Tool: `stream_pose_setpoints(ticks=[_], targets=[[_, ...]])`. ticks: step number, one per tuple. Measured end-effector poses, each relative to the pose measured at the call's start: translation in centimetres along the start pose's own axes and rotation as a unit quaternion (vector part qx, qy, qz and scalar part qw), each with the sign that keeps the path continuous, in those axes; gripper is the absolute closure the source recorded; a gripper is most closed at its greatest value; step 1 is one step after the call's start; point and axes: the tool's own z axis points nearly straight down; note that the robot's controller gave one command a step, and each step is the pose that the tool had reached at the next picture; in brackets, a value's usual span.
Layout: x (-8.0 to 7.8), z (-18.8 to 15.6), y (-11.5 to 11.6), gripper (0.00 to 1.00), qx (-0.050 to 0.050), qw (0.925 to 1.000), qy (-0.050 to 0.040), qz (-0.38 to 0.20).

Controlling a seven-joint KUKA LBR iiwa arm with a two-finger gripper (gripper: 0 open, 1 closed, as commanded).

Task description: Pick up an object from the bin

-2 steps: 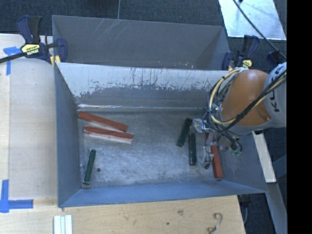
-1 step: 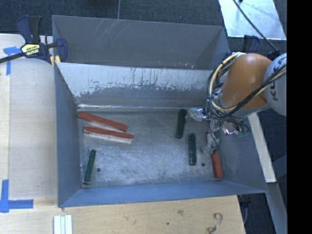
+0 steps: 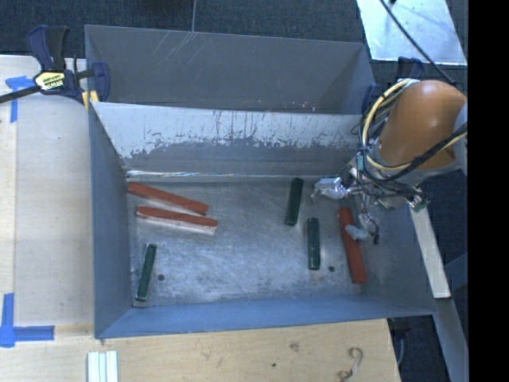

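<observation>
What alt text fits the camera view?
The gripper hangs over the upper end of a red stick at the grey bin's right side. Two dark green sticks lie left of it; two more red sticks and a third green stick lie far left.

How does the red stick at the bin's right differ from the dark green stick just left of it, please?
The red stick looks longer than the dark green stick. The red one slants, lower end further right; the green one runs nearly straight. The red one's upper end is under the gripper; the green one lies clear. Both are slim, lying flat.
</observation>
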Motion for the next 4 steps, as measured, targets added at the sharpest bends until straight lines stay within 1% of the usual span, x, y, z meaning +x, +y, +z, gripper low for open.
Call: stream_pose_setpoints(ticks=[1, 2, 3, 4], targets=[[0.3, -0.1, -0.6, 1.0, 0.008, 1.0, 0.0004, -0.001], [-3.2, -10.7, 5.5, 1.0, 0.011, 0.9999, -0.001, -0.004], [-5.8, -10.1, 11.9, 1.0, 0.007, 0.9996, 0.0028, -0.028], [-9.3, -10.5, 16.5, 1.0, 0.008, 0.9947, 0.0019, -0.103]])
